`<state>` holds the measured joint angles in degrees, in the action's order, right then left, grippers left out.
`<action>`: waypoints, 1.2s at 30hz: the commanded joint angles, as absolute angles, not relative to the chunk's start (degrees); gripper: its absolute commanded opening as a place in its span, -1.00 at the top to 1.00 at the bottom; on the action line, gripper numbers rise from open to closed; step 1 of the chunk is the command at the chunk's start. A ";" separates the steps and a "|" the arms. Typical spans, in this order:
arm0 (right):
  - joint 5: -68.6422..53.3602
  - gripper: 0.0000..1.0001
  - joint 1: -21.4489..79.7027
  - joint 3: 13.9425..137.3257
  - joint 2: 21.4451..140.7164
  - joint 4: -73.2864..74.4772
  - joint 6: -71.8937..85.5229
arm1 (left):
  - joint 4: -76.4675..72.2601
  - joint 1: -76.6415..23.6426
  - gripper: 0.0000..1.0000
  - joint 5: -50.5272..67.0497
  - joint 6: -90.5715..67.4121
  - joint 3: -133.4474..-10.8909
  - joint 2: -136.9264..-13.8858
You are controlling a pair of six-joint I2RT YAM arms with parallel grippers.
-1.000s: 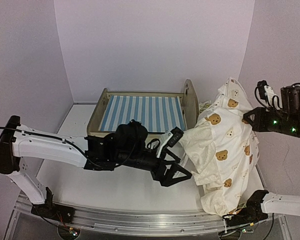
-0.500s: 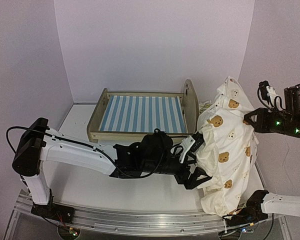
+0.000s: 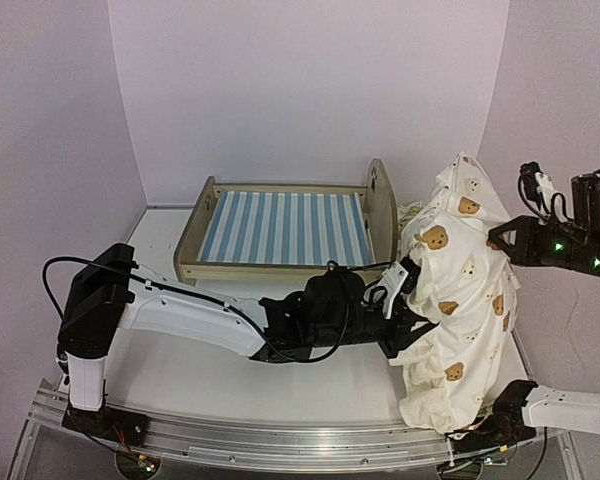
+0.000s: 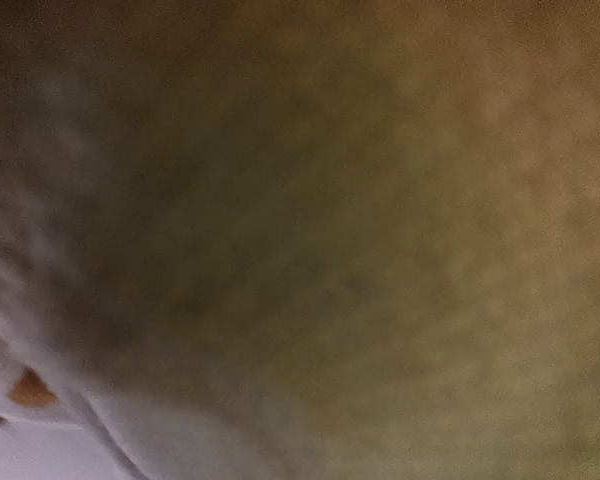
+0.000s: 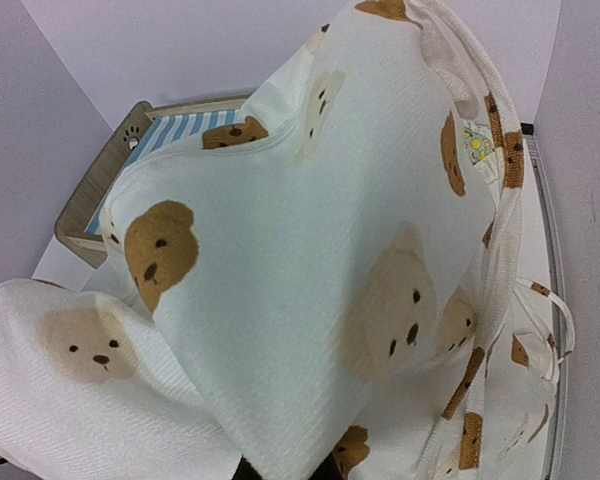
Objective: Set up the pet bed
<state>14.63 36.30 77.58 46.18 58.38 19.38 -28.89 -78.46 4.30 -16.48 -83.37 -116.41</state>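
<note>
Taking a second hold on the bear-print cloth (image 3: 460,290), hung up at the right.
Pinched shut on a top fold with the right gripper (image 3: 495,240); reaching across from the left with the left gripper (image 3: 407,302), buried in the cloth's near-left edge. Partly shut and still closing, with only blurred fabric in its wrist view. Leaves the pet bed (image 3: 280,228) at far centre, just left of the cloth, striped base bare. Best to bite a full fold rather than one thin layer, then lift level with both, clear the tall end board, and lower flat inside the frame.
</note>
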 commanded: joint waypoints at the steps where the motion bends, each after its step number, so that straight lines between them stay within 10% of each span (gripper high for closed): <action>1: 12.24 1.00 36.38 80.45 46.87 55.54 19.43 | -33.98 -78.67 0.93 -3.62 -14.00 -79.98 -108.95; 7: 6.64 0.96 36.40 80.89 50.19 54.90 18.71 | -27.19 -78.67 1.00 -12.19 -6.92 -72.61 -95.96; 18: 5.75 0.31 36.39 79.96 52.92 52.52 18.51 | -10.33 -78.71 1.00 -28.44 6.83 -69.61 -73.50; 30: 7.72 -0.49 36.38 69.71 43.35 52.58 22.19 | 9.95 -79.03 0.94 -16.28 2.54 -70.63 -84.58; 32: 7.37 -0.55 36.39 68.46 42.59 53.09 22.93 | 12.34 -79.13 0.69 -14.41 0.87 -71.02 -87.50; 36: 6.60 -0.64 36.35 67.34 42.92 54.40 23.55 | 15.35 -79.16 -0.88 -9.10 -1.99 -71.58 -89.16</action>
<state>6.80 36.62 68.50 42.15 54.03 21.92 11.78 -79.07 -15.03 2.03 -69.93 -89.75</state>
